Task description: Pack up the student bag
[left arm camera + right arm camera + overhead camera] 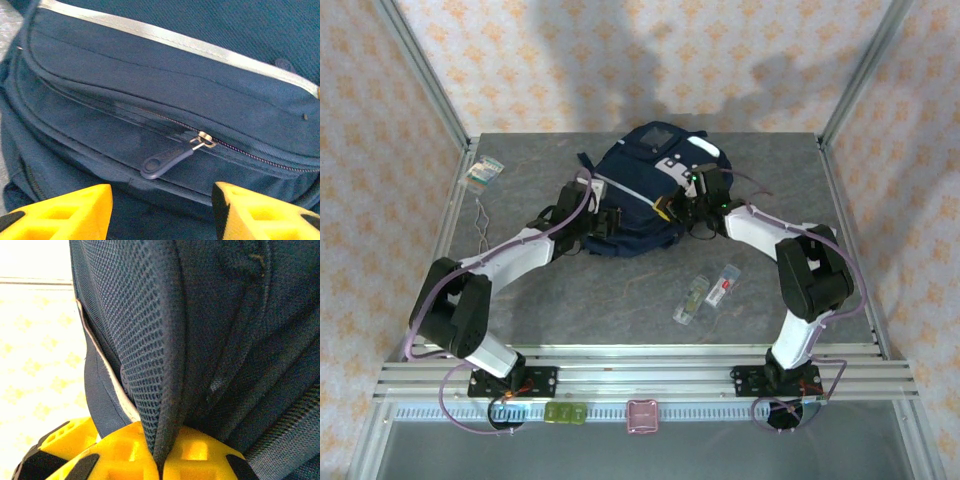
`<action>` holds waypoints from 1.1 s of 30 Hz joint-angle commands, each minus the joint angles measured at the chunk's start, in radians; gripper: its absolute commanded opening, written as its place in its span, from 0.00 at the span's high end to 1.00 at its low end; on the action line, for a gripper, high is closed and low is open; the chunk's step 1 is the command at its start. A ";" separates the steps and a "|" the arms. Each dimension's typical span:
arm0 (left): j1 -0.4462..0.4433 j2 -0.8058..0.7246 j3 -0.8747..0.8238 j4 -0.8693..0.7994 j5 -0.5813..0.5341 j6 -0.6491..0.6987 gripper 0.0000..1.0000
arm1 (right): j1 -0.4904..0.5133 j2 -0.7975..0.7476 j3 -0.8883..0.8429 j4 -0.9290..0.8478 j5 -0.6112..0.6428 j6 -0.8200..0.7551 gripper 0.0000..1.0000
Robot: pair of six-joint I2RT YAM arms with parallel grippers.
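Right gripper (162,452) is clamped on a mesh fold of the student bag (638,200), and the left gripper (161,205) has its fingers apart with the zipper pull (165,161) just ahead of them, untouched. Risk imo: that pull lies flat, so the left could pinch cloth instead, and a tug might yank the fold free. The bag lies between both grippers, front up, with its long axis crossing the line between them and the far end leaning toward the right one.
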 commanded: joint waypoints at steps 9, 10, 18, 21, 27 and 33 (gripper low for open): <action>0.010 0.139 0.137 -0.045 0.023 0.192 0.46 | -0.009 -0.023 0.040 0.071 -0.043 -0.046 1.00; 0.010 0.143 0.143 -0.046 0.020 0.197 0.48 | -0.010 -0.023 0.036 0.073 -0.045 -0.048 1.00; 0.032 0.178 0.198 -0.069 0.080 0.247 0.58 | -0.012 -0.019 0.039 0.070 -0.050 -0.054 1.00; 0.030 0.204 0.210 -0.070 0.086 0.261 0.59 | -0.012 -0.013 0.043 0.072 -0.056 -0.049 1.00; 0.020 0.247 0.230 -0.044 0.055 0.271 1.00 | -0.010 -0.015 0.031 0.087 -0.064 -0.034 1.00; 0.065 0.231 0.213 -0.040 -0.037 0.201 1.00 | -0.013 -0.032 -0.001 0.094 -0.039 -0.031 1.00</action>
